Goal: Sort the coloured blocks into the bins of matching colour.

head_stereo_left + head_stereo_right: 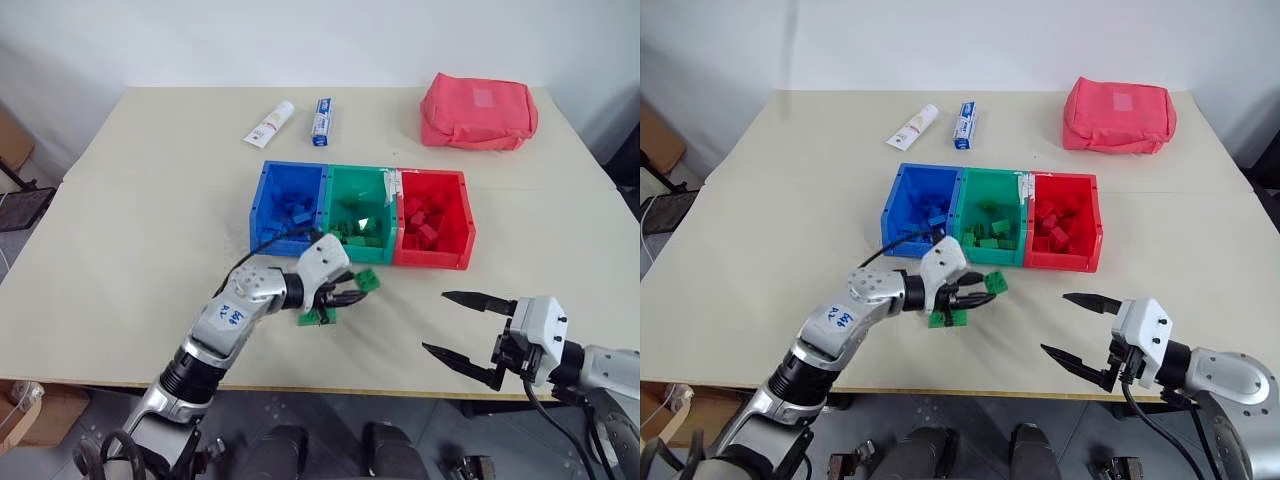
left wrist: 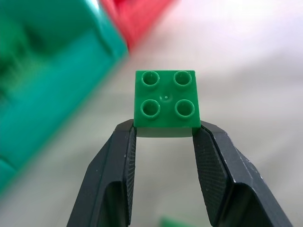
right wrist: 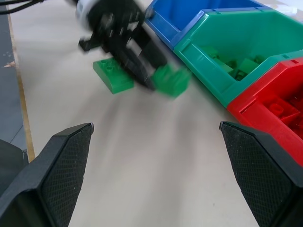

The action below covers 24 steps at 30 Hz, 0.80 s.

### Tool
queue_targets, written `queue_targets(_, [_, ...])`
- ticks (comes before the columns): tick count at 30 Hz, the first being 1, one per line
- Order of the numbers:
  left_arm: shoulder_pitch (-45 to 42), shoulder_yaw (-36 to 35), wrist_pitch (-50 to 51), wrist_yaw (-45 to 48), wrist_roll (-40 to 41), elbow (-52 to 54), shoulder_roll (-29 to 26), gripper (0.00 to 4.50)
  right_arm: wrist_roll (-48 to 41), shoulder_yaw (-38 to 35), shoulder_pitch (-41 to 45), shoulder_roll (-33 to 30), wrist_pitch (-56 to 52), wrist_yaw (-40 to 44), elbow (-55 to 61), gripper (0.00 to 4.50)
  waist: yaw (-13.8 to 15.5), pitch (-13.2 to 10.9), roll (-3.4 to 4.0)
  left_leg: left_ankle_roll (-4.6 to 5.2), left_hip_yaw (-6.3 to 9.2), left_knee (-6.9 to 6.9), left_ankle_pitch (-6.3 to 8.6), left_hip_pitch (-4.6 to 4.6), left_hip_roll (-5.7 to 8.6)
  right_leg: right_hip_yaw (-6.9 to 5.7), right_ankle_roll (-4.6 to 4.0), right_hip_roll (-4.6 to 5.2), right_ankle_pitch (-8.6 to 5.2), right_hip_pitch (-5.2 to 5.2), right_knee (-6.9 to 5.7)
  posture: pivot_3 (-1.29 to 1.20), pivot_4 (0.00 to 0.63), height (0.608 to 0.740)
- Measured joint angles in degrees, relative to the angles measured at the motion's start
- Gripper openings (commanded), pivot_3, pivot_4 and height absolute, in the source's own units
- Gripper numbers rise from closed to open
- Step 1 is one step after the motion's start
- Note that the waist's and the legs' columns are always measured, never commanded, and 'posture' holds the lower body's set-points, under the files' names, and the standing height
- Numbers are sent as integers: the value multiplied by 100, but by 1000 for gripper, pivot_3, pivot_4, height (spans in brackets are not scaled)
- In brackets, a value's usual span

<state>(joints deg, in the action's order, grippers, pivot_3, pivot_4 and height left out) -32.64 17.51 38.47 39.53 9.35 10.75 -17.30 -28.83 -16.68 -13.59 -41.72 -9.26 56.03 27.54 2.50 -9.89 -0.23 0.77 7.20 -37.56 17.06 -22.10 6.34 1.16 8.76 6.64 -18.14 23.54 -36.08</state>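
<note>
Mid-carry: left gripper (image 1: 362,285) pinching a green block (image 2: 165,99) just before the green bin (image 1: 362,192); next, up over its rim and release; right gripper (image 1: 455,328) spread, idle.

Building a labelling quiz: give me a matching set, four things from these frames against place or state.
Things:
1. small green four-stud plastic brick
2. longer green studded brick
3. pink-red fabric pouch
4. right gripper

Place or state:
A. far table corner, behind the red bin
B. clamped in the left gripper
C. wide open, holding nothing
D. flat on the table

Pairs: 1-B, 2-D, 3-A, 4-C
</note>
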Motion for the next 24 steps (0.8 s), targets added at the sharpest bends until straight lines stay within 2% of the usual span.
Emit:
queue_targets(4, [-612,-329,-386,-506,-119,-384,413,1434,-421,-325,125,413,-204,-536,12,4500,40,0,-1,2,-1,-13,1,-2,2,1,5,-1,4,-3,0,0,150,740])
queue_targets(8, [-1381,-332,-796,-1029,-619,-1675,490,1434,-512,-662,317,621,-175,-962,-14,4500,28,0,-1,1,-11,-7,2,0,2,7,6,-6,4,3,-7,0,150,740])
queue_targets(12, [-1775,-362,-997,-1074,-732,-2563,561,1434,-429,-708,325,636,-85,-1064,-135,4500,27,-1,-2,4,-12,-7,4,-4,3,10,6,-4,4,9,-18,0,150,740])
queue_targets(13, [-1835,-380,-1078,-1032,-719,-2660,567,2157,-427,-704,346,634,-85,-1065,-138,4500,26,-1,-3,5,-12,-8,4,-5,3,10,6,-5,4,10,-29,0,150,740])
queue_targets(16, [-1882,-543,-1299,-736,-585,-2703,509,3104,-423,-674,457,615,-85,-1056,-140,4500,-6,-1,-2,4,-16,-8,5,-4,0,14,6,-6,4,13,-39,0,150,740])
queue_targets(20, [-1625,-586,-1722,-26,-455,-2432,37,4297,-429,-583,572,525,-91,-862,-236,4500,-90,-1,-2,3,-15,-7,5,-4,-1,15,6,-6,4,14,-41,0,150,740])
queue_targets(24, [-976,-825,-2315,883,-123,-2018,-715,4297,-428,-314,791,258,-140,-512,-318,4500,-180,-1,-1,1,-21,-3,6,-1,-8,24,3,-9,3,19,-42,0,150,740])
